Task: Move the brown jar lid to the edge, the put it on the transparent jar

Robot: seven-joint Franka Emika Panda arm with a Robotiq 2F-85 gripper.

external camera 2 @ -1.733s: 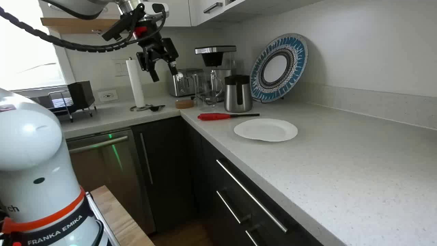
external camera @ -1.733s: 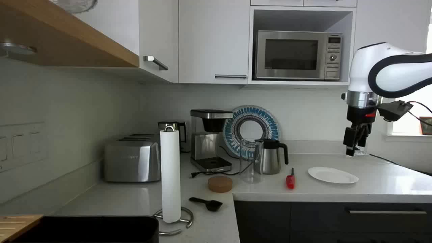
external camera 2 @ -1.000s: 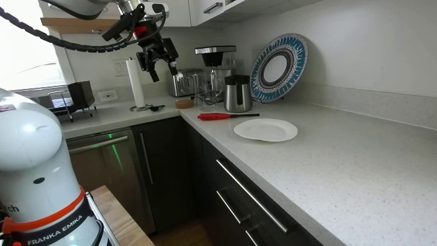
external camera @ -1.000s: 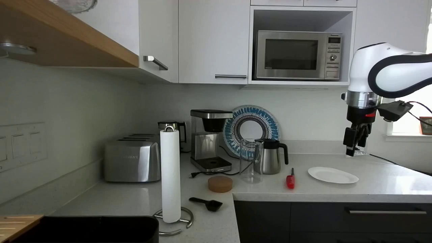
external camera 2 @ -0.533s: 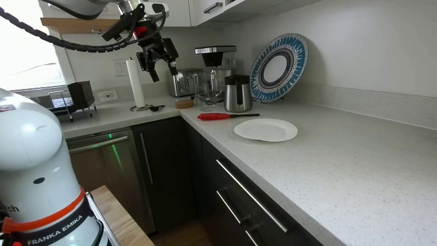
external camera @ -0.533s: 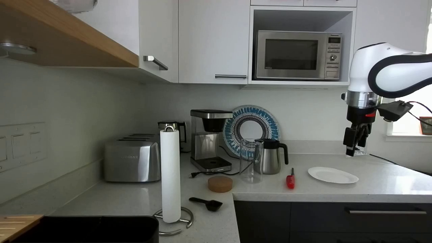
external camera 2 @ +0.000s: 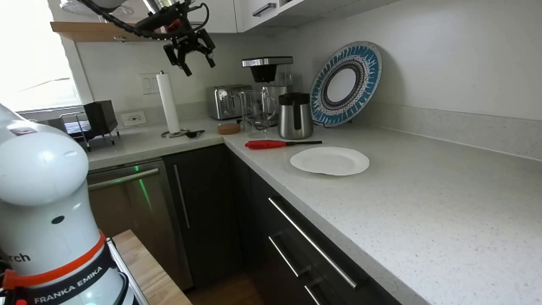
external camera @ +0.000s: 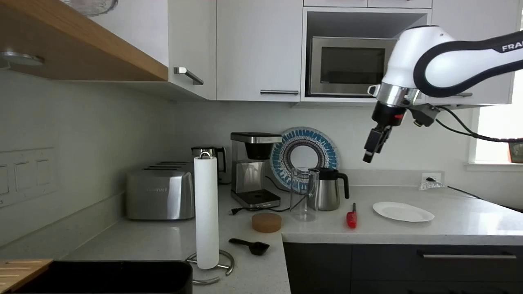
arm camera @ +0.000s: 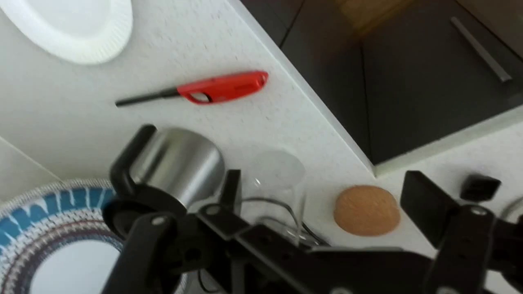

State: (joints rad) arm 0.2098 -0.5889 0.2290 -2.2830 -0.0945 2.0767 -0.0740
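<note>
Guessing we're at the reaching step: the end effector (external camera 2: 199, 67) is hanging up high, spread wide, holding nothing. The brown jar lid (external camera: 266, 223) is sitting on the counter (external camera 2: 423, 178) near the transparent jar (external camera: 303, 197) (not on it). Next move's likely calling for lowering around the lid.

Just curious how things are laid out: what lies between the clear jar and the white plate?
A red lighter lies between the clear jar and the white plate, plainest in the wrist view; the steel kettle stands to one side.
</note>
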